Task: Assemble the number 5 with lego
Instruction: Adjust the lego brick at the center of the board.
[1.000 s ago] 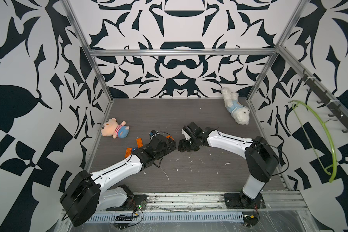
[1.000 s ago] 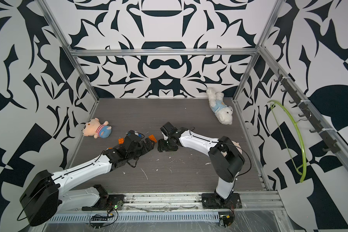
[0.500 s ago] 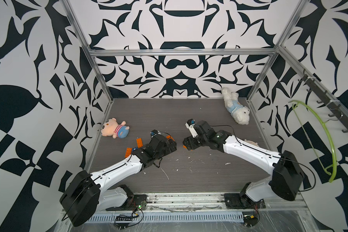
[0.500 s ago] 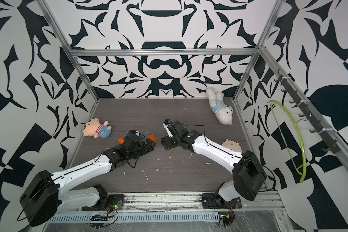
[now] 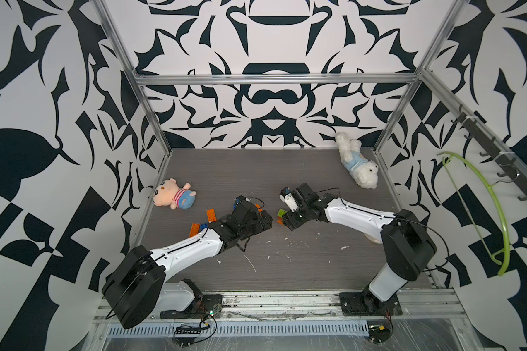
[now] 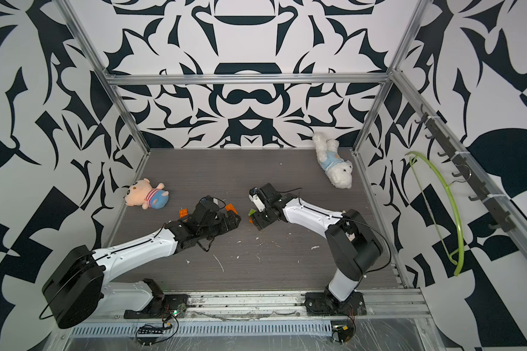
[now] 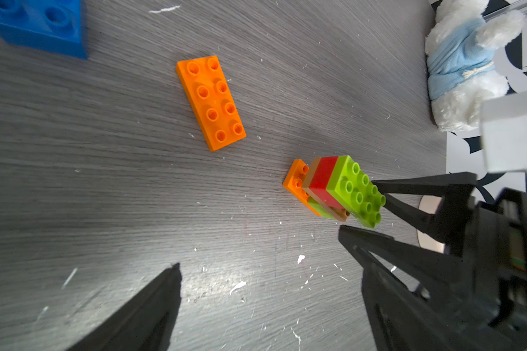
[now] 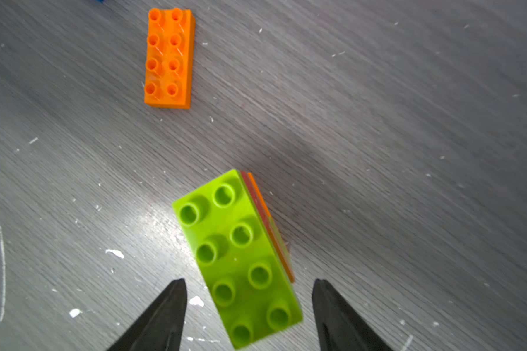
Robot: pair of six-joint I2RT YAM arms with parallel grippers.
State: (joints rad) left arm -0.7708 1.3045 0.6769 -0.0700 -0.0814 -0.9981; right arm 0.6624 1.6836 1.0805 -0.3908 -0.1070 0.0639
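**While the stack sits skewed, square up first**

Mid-worktop, the lego stack (image 8: 235, 258) lies between my right pincer's (image 8: 248, 281) open tips, touching neither. I'd turn the wrist to match its long sides, then close gently. My left pincer (image 7: 259, 250) is wide open, empty.

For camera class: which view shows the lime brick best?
Right wrist: the lime brick is largest, eight studs clear. Left wrist shows it smaller, joined to red and orange layers. Both top views show a speck.
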